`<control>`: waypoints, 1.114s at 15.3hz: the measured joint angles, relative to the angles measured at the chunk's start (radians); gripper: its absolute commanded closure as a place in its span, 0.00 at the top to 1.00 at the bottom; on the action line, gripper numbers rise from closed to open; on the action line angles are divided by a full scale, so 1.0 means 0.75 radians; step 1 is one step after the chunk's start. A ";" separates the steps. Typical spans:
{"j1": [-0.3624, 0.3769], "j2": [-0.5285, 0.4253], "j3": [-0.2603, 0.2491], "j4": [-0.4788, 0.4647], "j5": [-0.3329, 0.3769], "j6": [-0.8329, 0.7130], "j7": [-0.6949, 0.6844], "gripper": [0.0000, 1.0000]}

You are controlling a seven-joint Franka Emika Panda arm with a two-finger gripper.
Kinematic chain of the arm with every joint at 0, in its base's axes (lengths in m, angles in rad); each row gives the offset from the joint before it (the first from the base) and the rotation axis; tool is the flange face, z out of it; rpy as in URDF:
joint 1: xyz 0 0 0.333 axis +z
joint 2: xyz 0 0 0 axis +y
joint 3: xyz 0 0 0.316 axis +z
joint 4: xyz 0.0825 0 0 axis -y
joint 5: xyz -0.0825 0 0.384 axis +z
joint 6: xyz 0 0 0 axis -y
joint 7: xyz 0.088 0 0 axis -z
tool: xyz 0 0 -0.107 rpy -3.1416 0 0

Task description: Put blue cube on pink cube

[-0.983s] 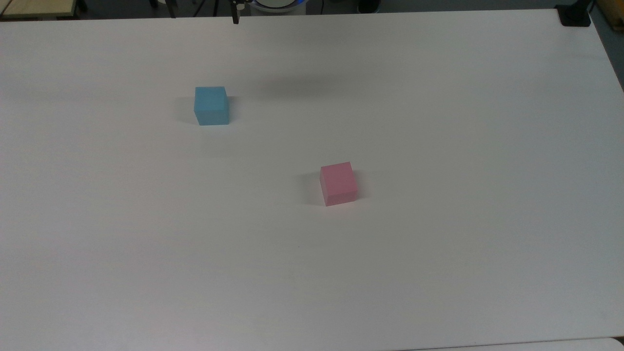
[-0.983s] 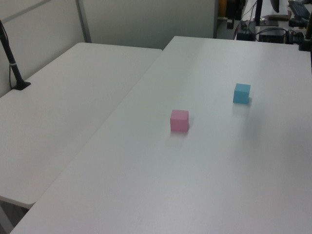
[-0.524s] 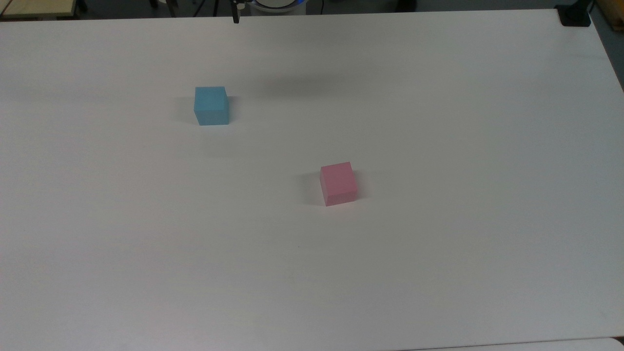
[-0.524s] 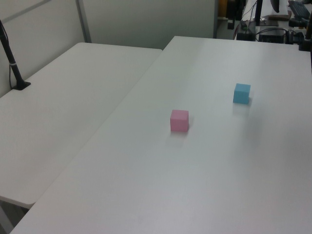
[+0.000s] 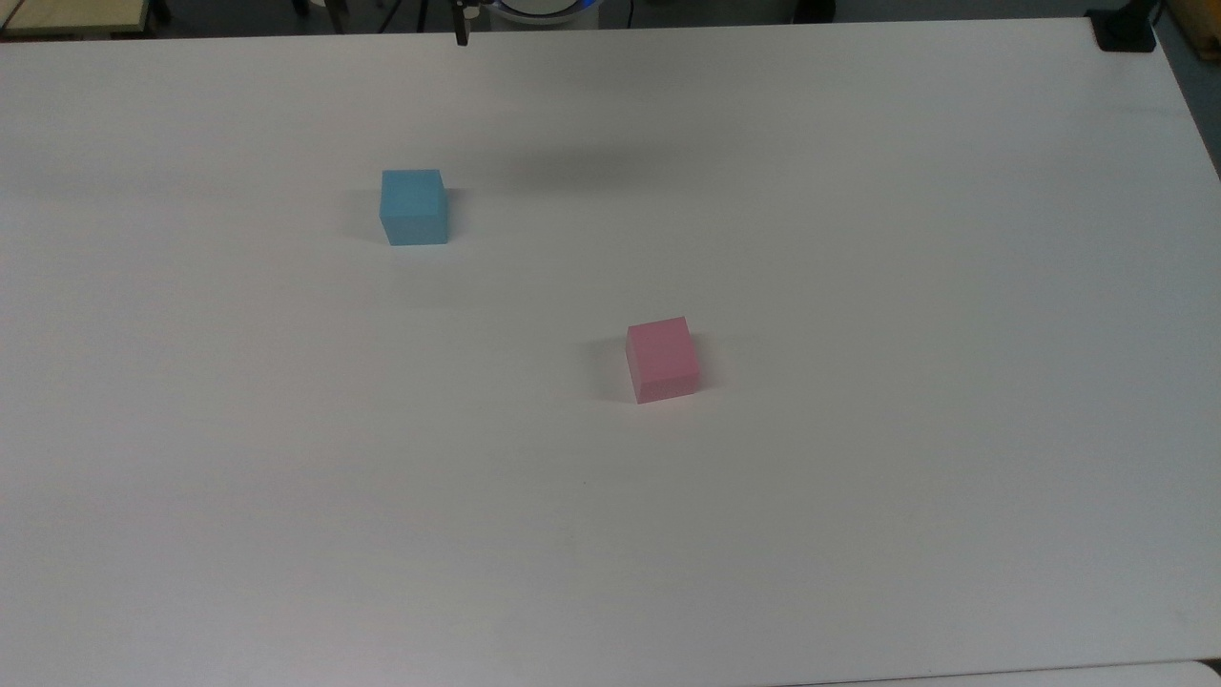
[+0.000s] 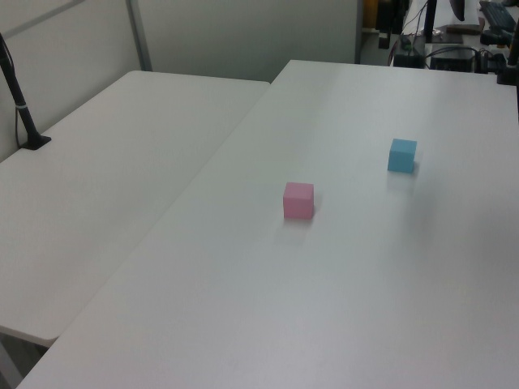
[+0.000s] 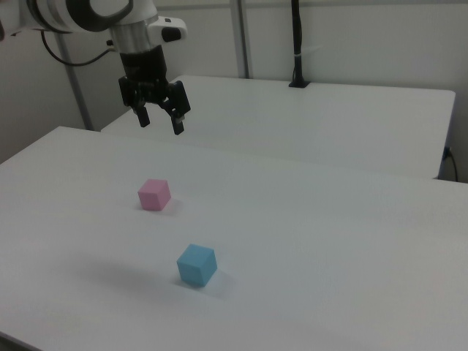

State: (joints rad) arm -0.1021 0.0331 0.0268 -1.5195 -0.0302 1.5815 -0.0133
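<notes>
White tabletop [image 5: 858,239] all around, and two little cubes sitting on it, well apart. I'm up high in the right view, my gripper [image 7: 161,122] hanging in the air above the table with its two black fingers [image 7: 178,124] spread wide, nothing between them. They point down toward the surface, well clear of both cubes.

Blue cube [image 5: 414,207] rests flat on the table, toward the top view's upper left. In the right view it [image 7: 197,265] is the nearer one, low in the frame; in the left view it [image 6: 401,155] sits toward the left view's right and farther back.

Pink cube [image 5: 662,359] rests flat near the middle of the top view, down and to the top view's right of the blue one. In the right view it [image 7: 154,194] lies below my fingers and farther off than the blue cube; in the left view it [image 6: 298,200] sits near centre.

Neither cube touches the other or me. Beside this table stands a second white table [image 6: 105,178], with a black post [image 7: 297,44] rising from it.
</notes>
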 measured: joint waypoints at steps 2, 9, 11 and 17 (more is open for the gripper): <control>0.000 0.000 0.000 0.000 0.000 -0.002 0.000 1.00; 0.000 0.000 0.000 -0.001 0.000 -0.004 0.001 1.00; -0.001 0.000 0.000 -0.002 0.000 -0.004 0.001 1.00; -0.001 0.003 0.000 -0.005 0.000 -0.038 0.000 1.00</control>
State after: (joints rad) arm -0.1032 0.0351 0.0269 -1.5233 -0.0302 1.5531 -0.0129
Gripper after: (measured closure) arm 0.000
